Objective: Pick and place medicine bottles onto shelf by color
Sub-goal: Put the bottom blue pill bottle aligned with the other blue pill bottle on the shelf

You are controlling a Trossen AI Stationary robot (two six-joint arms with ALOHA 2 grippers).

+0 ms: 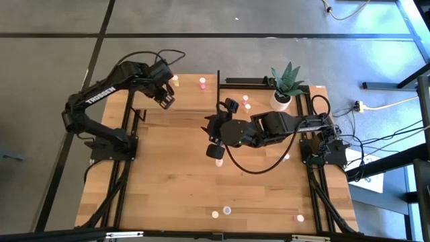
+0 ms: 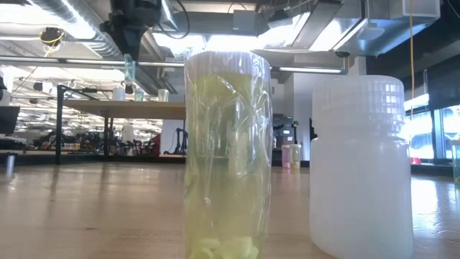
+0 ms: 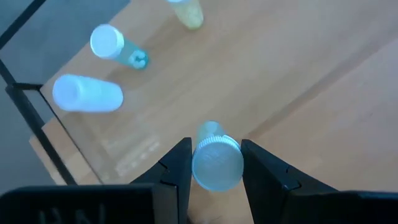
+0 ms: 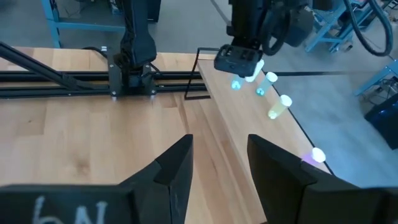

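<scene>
My left gripper (image 1: 165, 101) hangs over the left part of the light-wood shelf (image 1: 191, 97), shut on a greenish medicine bottle (image 3: 215, 163) with a white cap. On the shelf beyond it are a green bottle (image 3: 115, 45), a white one and a yellow one (image 3: 188, 14). My right gripper (image 4: 219, 140) stands open and empty above the table's middle, high over a white-capped bottle (image 1: 219, 161) on the table. My left gripper pinches the bottle between its two fingers at the cap end (image 3: 198, 155). The fingers come from above, slanting down. The bottle hangs roughly upright below them, its lower end (image 4: 236, 84) clear of the shelf.
A white plant pot (image 1: 282, 101) stands on the table to the right of the shelf, with a pink and a yellowish bottle beside it and another (image 1: 203, 83) at the far edge. More bottles (image 1: 221, 212) stand near the table's front edge. Black posts (image 1: 218, 84) frame the shelf.
</scene>
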